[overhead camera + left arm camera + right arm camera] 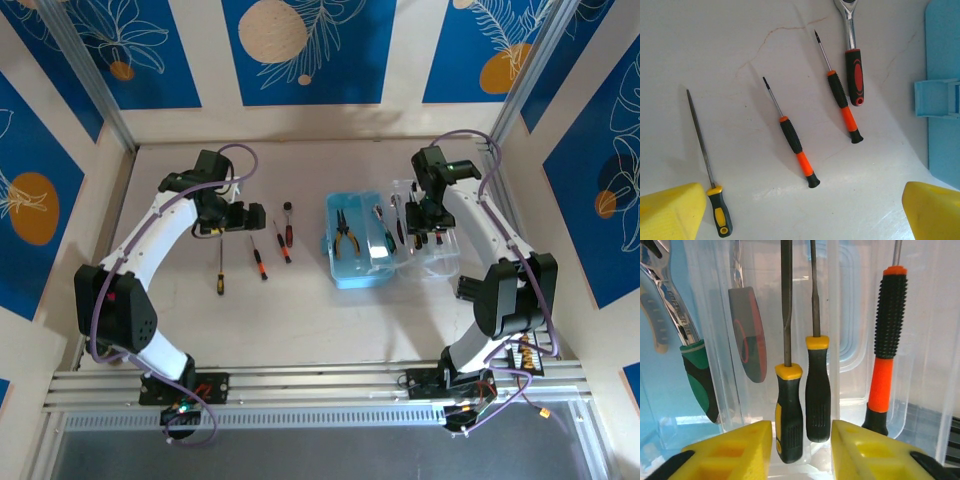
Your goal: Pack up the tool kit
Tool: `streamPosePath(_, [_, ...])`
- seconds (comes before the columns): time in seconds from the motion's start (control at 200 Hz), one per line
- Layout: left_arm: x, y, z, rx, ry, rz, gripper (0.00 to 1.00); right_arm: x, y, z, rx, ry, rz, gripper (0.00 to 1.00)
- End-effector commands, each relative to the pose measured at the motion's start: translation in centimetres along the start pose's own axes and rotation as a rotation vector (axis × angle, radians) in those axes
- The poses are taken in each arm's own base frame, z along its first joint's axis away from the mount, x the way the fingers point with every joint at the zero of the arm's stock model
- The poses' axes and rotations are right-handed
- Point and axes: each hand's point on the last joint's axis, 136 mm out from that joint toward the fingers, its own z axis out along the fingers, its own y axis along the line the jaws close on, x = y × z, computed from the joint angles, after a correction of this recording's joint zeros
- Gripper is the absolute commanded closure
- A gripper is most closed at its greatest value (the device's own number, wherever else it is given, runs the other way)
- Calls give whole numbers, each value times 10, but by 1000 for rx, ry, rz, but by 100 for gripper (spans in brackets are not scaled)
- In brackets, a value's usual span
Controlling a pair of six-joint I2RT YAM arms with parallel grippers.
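Observation:
The light-blue case [340,270] lies open at mid-table, its clear lid [440,262] folded out to the right. Yellow-handled pliers [347,236] lie inside. My right gripper [420,236] hovers over the case's right side. Its jaws [802,447] stand a little apart around two yellow/black handles [789,410], loose on both; an orange/black screwdriver [886,335] lies to their right. My left gripper [246,216] hangs wide open [805,212] above the loose tools: two orange/black screwdrivers [796,148], a yellow/black one [719,212] and a red/black ratchet [855,75].
A green-handled tool [699,377] and a red/black handle [747,340] also lie in the case. The loose tools lie in a row left of the case [945,60]. Bare table stretches in front of them toward the arm bases.

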Motion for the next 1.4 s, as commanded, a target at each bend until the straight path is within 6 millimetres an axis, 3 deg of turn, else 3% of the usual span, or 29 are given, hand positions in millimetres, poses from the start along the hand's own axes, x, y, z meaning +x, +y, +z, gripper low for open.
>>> streamPosePath(0.0, [3,4,3,1,17,0,0,-1,-3,-19,3,-26,7,56])
streamPosePath(0.045, [4,5,3,-1,20,-1,1,-1,-2,-23,-4,-33,6,47])
streamPosePath(0.135, [6,6,5,-5,32,-3,0,0,1,-33,-24,-50,1,19])
streamPosePath(0.23, [12,11,12,-28,61,-11,0,2,6,-43,-46,-76,-11,0])
streamPosePath(0.57, [37,20,63,-152,182,-17,0,10,15,-49,-72,-86,-22,1])
streamPosePath(0.815, [42,9,102,-209,217,1,0,12,21,-46,-96,-81,-35,1])
streamPosePath(0.955, [46,14,121,-276,259,14,2,14,23,-46,-104,-82,-38,1])
streamPosePath(1.07, [48,21,130,-317,277,18,14,16,24,-46,-109,-83,-42,1])
streamPosePath(1.171, [51,25,138,-337,284,13,37,16,24,-46,-113,-83,-44,1])
streamPosePath(1.271, [55,27,147,-341,297,9,44,16,26,-46,-120,-83,-43,1])
streamPosePath(1.396, [59,25,153,-340,307,12,64,16,26,-47,-123,-86,-46,1])
